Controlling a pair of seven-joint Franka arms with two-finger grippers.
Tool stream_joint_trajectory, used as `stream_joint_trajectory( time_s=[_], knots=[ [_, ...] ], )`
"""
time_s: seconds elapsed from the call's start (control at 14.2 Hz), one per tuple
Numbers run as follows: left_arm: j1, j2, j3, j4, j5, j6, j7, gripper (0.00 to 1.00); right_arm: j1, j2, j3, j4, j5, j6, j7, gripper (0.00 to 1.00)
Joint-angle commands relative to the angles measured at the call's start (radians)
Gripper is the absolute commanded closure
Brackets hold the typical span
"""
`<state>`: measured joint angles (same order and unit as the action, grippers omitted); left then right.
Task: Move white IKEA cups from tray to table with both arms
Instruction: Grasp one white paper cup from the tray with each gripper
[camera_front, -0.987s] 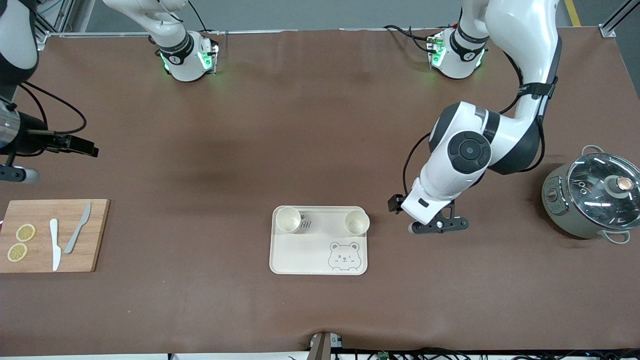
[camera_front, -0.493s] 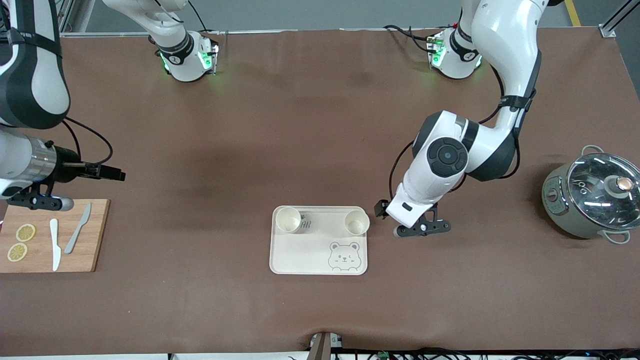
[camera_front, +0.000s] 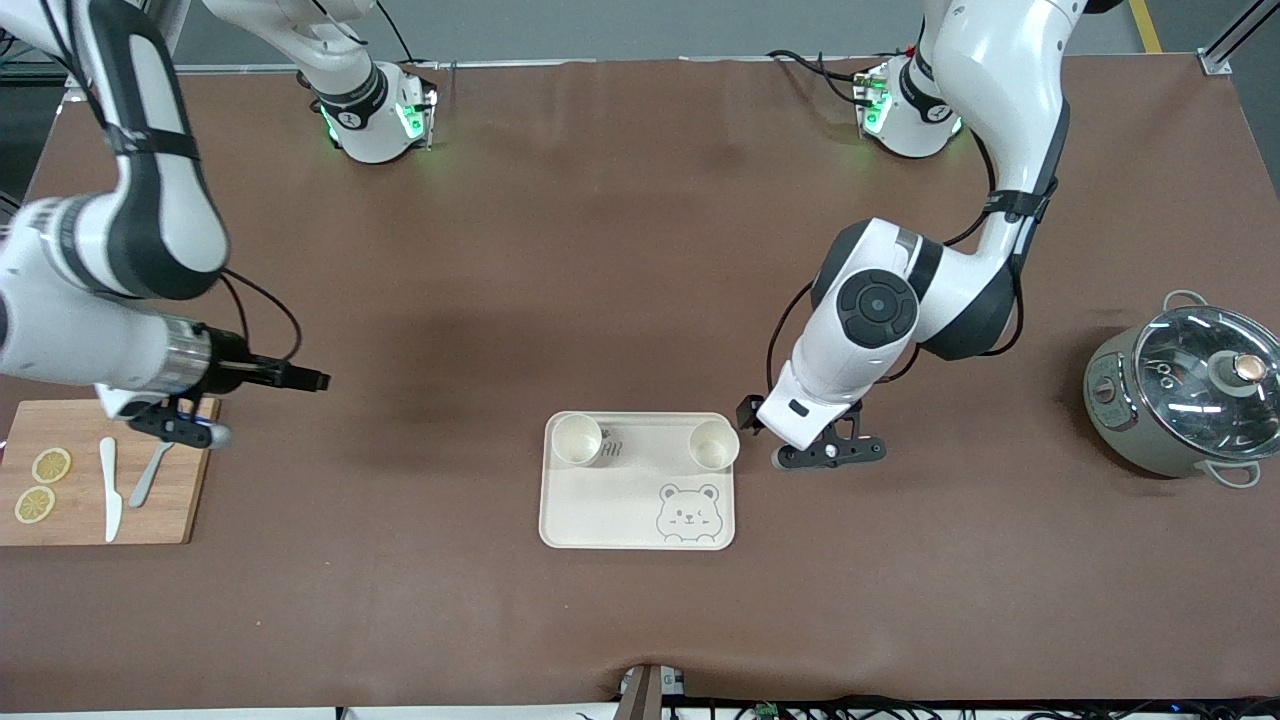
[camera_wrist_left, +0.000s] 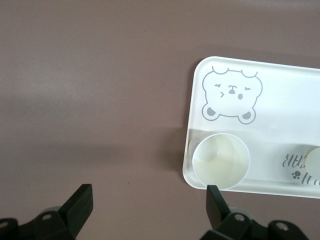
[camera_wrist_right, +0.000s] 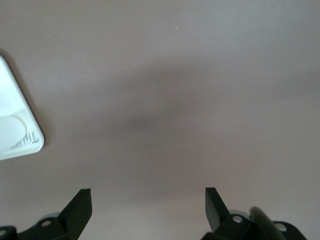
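Two white cups stand on the cream bear-printed tray (camera_front: 640, 520), on its edge farther from the front camera: one (camera_front: 577, 440) toward the right arm's end, one (camera_front: 714, 446) toward the left arm's end. My left gripper (camera_front: 770, 420) is open and empty, over the table just off the tray's corner. In the left wrist view (camera_wrist_left: 147, 205) the nearby cup (camera_wrist_left: 220, 161) sits close to one fingertip (camera_wrist_left: 215, 197), on the tray (camera_wrist_left: 280, 95). My right gripper (camera_front: 305, 380) is open and empty over bare table between the cutting board and the tray. Its wrist view (camera_wrist_right: 147, 205) shows only a tray corner (camera_wrist_right: 15, 135) and part of a white cup on it.
A wooden cutting board (camera_front: 190, 500) lies at the right arm's end, with two lemon slices (camera_front: 50, 465), a white knife (camera_front: 110, 490) and a grey knife (camera_front: 150, 478). A grey pot with a glass lid (camera_front: 1185, 390) stands at the left arm's end.
Both arms have moved toward the tray. The right gripper came in from the table's edge past the cutting board. The left gripper shifted closer to the tray's corner. The cups have not moved.
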<state>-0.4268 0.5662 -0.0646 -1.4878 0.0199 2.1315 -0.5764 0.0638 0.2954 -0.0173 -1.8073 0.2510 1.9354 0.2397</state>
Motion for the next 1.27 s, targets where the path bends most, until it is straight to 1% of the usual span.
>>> stream_joint_trajectory(
  time_s=[0.0, 0.07, 0.28, 0.42, 0.7, 0.85, 0.92, 1.06, 1.2],
  knots=[
    [-0.006, 0.027, 0.002, 0.018, -0.001, 0.037, -0.014, 0.00, 0.121, -0.012, -0.004, -0.063, 0.018, 0.106, 0.221, 0.00],
    [-0.006, 0.027, 0.002, 0.017, -0.001, 0.041, -0.014, 0.00, 0.155, -0.004, -0.004, -0.061, 0.013, 0.115, 0.261, 0.00],
    [-0.019, 0.050, 0.002, 0.015, 0.005, 0.050, -0.014, 0.00, 0.159, -0.001, -0.004, -0.061, 0.011, 0.114, 0.277, 0.00],
    [-0.024, 0.070, 0.002, 0.018, 0.000, 0.070, -0.014, 0.00, 0.171, -0.001, -0.004, -0.057, 0.011, 0.117, 0.346, 0.00],
    [-0.029, 0.116, 0.002, 0.018, -0.002, 0.154, -0.016, 0.00, 0.180, -0.001, -0.006, -0.055, 0.010, 0.115, 0.360, 0.00],
    [-0.049, 0.130, 0.002, 0.018, -0.008, 0.197, -0.017, 0.09, 0.189, 0.004, -0.004, -0.053, 0.010, 0.126, 0.371, 0.00],
    [-0.049, 0.141, 0.002, 0.018, -0.009, 0.197, -0.017, 0.14, 0.201, 0.011, -0.006, -0.053, 0.010, 0.140, 0.371, 0.00],
    [-0.049, 0.155, 0.002, 0.018, -0.009, 0.200, -0.017, 0.22, 0.212, 0.019, -0.004, -0.049, 0.011, 0.161, 0.389, 0.00],
    [-0.055, 0.169, 0.002, 0.018, -0.009, 0.202, -0.017, 0.39, 0.247, 0.040, -0.004, -0.024, 0.011, 0.174, 0.473, 0.00]
  ],
)
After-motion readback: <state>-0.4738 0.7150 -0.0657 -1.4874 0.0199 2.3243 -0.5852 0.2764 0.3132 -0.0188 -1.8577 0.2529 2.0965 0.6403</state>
